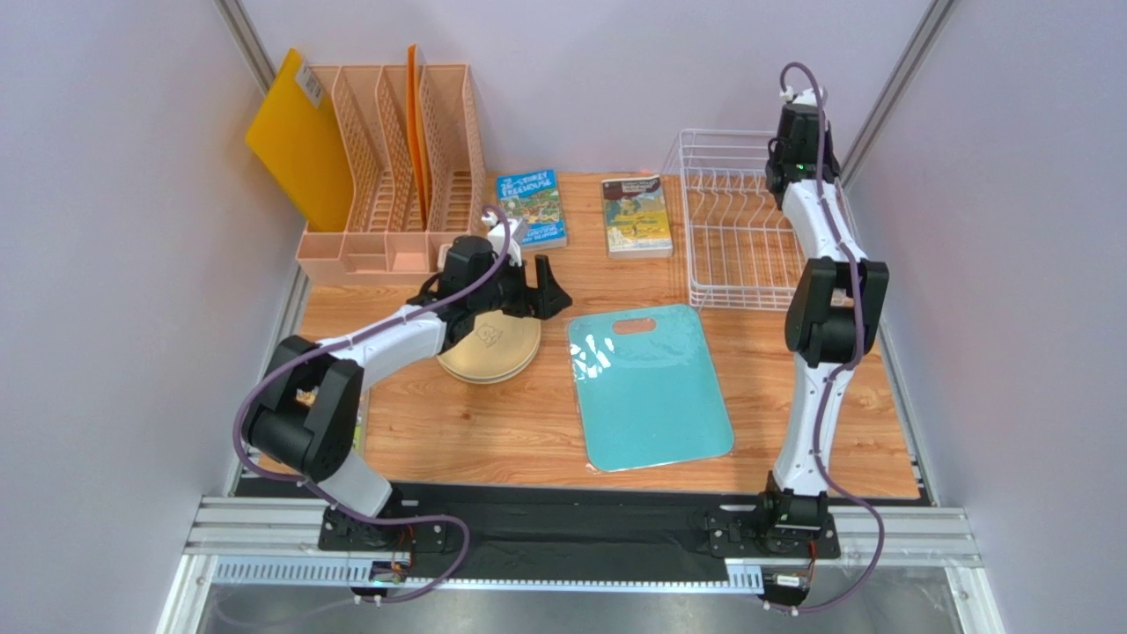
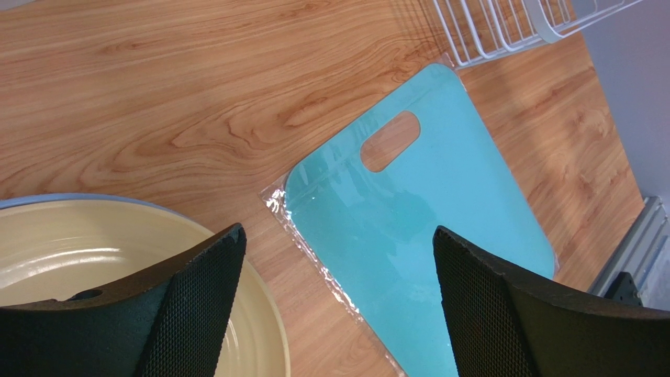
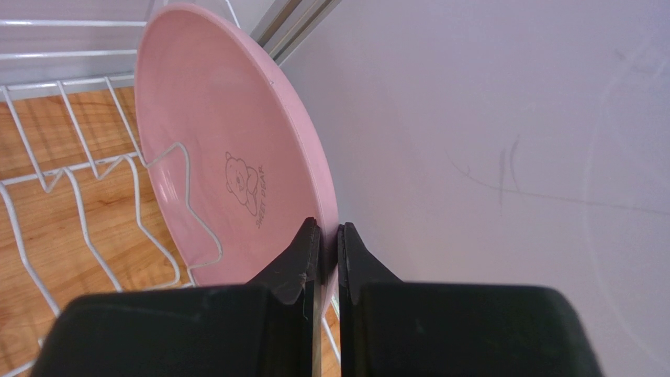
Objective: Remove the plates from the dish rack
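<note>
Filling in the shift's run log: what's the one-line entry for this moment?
left gripper: open, by plate stack | right gripper: shut on pink plate rim | plate standing in dish rack

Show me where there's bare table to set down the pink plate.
Bare wood lies in front of the plate stack, left of the teal cutting board, and right of the board, in front of the dish rack, though the right arm crosses there. The back is crowded: peach organizer, two books, rack.
</note>
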You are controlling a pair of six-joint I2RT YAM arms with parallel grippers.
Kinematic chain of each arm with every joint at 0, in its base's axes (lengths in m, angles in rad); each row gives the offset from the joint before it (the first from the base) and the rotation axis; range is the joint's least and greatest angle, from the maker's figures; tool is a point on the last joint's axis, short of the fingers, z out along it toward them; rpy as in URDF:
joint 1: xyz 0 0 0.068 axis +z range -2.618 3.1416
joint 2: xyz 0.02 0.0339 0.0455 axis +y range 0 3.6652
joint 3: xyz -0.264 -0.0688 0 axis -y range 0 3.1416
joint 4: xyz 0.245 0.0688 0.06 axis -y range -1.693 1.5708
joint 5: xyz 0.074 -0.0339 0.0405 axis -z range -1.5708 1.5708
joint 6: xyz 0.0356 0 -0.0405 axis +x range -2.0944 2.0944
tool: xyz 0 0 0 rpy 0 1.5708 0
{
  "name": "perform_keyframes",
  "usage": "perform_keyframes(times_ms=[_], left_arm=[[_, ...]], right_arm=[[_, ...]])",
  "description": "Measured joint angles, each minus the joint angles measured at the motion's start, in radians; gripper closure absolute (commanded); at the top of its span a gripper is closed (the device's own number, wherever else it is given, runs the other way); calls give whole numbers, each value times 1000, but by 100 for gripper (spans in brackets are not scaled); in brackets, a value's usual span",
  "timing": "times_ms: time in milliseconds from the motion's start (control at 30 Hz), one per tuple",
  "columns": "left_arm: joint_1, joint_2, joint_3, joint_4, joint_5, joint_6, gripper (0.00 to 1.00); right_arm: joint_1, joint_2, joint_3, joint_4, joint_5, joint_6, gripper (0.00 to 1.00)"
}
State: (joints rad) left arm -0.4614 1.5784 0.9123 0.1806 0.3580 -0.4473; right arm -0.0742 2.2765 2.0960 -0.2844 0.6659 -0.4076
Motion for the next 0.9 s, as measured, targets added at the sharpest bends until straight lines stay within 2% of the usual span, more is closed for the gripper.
perform_keyframes(times_ms=[300,467,633,900], left_arm=[[0,0,0,6,-5,0,7],[0,-4,-2,3,-20,1,7],[0,-53,-19,-1,-37,2,6],[0,-154,-31,-5,-66,1,6]], right_arm=[[98,-85,-170,285,186,-215,99],[119,-201,-265,346,226,-238,99],[132,-373,-336,273,212,-136,100],[212,-720,-464,-34,56,250,100]])
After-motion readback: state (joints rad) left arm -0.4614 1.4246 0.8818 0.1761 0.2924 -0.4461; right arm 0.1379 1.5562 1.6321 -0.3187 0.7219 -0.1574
